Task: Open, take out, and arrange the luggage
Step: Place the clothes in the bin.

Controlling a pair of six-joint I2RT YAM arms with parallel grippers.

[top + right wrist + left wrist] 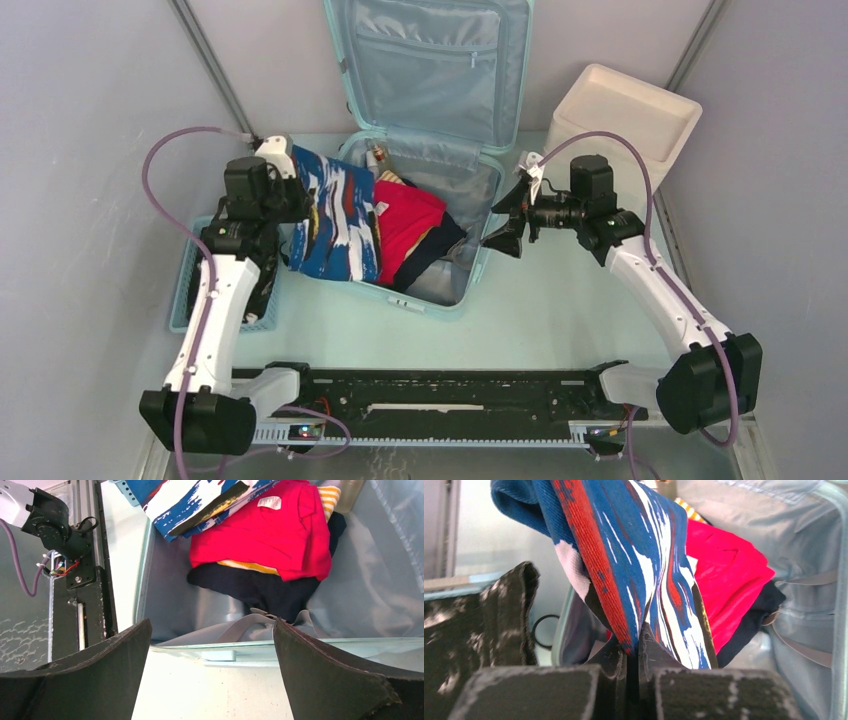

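The luggage [470,180] lies open in the middle of the table, its lid [430,60] leaning back against the wall. A blue, white and red patterned garment [338,218] hangs over its left rim. My left gripper [300,200] is shut on that garment [624,555], pinching a fold at the fingertips [638,647]. Inside the luggage lie a red garment [408,222] and a dark navy one [442,250], also visible in the right wrist view [270,535]. My right gripper [505,215] hovers open beside the right rim [320,645], nothing between its fingers [212,625].
A small blue slatted basket [190,290] sits at the left under my left arm. A cream-white box [625,115] stands at the back right. The black rail [440,395] with both arm bases runs along the near edge. Grey straps [250,622] lie in the luggage.
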